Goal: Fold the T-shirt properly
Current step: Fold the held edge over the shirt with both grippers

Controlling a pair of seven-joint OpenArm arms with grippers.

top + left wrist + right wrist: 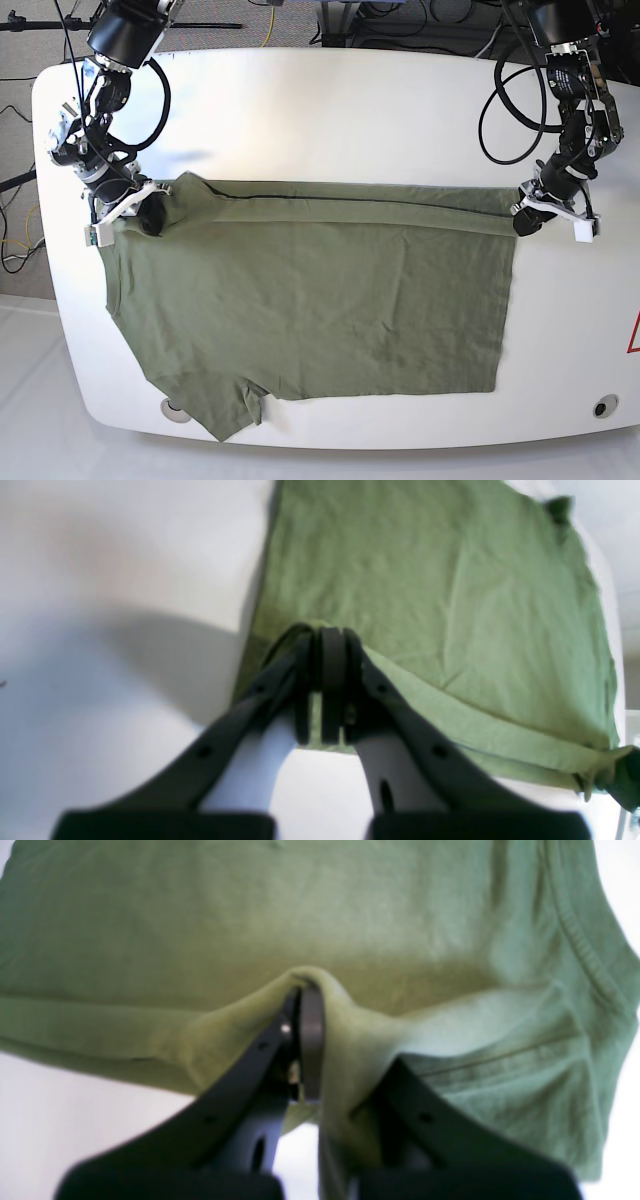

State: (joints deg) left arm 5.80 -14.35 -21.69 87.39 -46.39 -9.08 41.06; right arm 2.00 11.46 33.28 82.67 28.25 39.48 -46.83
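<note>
While both arms hang over the far side of the white table (pixel 300 100), the T-shirt (pixel 310 300) lies spread across the middle of it, olive green and mostly flat. Its far long edge is turned over into a narrow band running from one arm to the other, and a sleeve (pixel 225 410) sticks out toward the near rim of the table. Over on the base view's right, the left gripper (pixel 327 635) is clenched tight on the shirt's hem corner; the wrist view shows green cloth squeezed between the black jaws, with the hem lying doubled just beyond them. On the base view's left, the right gripper (pixel 302 990) is also clamped down, pinching a raised ridge of fabric at the shoulder end, and cloth drapes over one of its jaws. The ribbed collar (pixel 582 940) curves along the edge of that wrist view. Between the two grips the folded band looks fairly straight, though whether it is lifted off the table I cannot tell.
</note>
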